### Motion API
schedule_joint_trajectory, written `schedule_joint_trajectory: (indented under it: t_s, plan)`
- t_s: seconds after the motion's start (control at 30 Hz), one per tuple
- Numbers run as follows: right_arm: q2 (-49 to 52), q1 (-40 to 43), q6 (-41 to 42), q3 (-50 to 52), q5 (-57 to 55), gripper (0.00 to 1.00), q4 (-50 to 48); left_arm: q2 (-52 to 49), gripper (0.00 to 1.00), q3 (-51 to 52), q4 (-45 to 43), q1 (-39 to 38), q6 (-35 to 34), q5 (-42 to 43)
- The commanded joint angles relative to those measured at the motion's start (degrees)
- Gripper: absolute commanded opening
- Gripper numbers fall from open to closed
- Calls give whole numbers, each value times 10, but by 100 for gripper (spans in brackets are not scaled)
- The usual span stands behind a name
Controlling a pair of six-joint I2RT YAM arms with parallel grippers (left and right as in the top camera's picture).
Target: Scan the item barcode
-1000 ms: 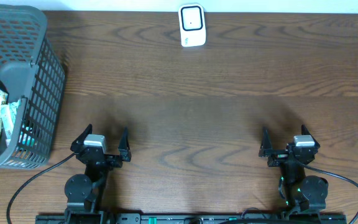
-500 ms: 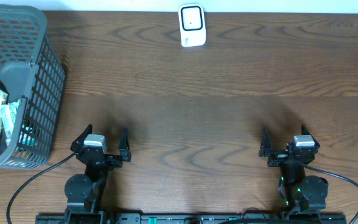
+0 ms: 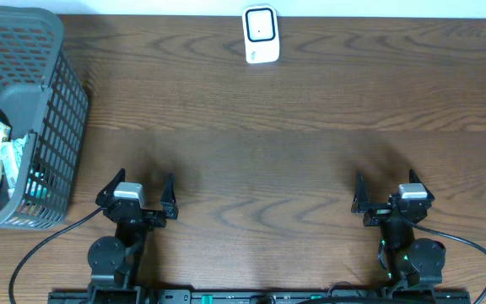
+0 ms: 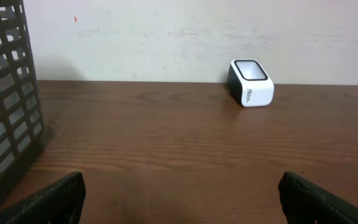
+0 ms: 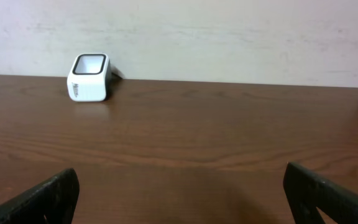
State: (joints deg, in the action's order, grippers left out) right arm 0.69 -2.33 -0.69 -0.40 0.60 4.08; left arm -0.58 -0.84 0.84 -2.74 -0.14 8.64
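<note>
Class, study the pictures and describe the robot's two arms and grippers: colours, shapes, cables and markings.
Both arms are black with rounded joint housings. The left gripper and right gripper each carry two black, pointed fingers and a pale grey block on top. A black cable loops out from each arm's base. Small green lights show on the right arm. No lettering is legible.

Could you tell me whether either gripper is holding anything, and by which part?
Nothing is held: the left gripper and the right gripper both stand open and empty, apart from the basket and the scanner.
</note>
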Motion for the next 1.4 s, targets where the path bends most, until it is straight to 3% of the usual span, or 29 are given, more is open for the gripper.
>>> schedule_joint_trajectory:
  t_s: [0.0,0.97,1.17,1.27,1.37]
  plan:
    - [-3,-3,4,1,-2,99,3,3,98,6,25,-2,3,12]
    - [-3,-3,4,1,-2,99,3,3,98,6,18,-2,3,12]
    - [-3,-3,4,1,-2,99,3,3,97,6,-70,-2,3,12]
    - [-3,-3,4,1,-2,99,3,3,98,6,-167,-2,3,12]
    - [-3,-3,4,1,-2,99,3,3,98,6,-318,-2,3,12]
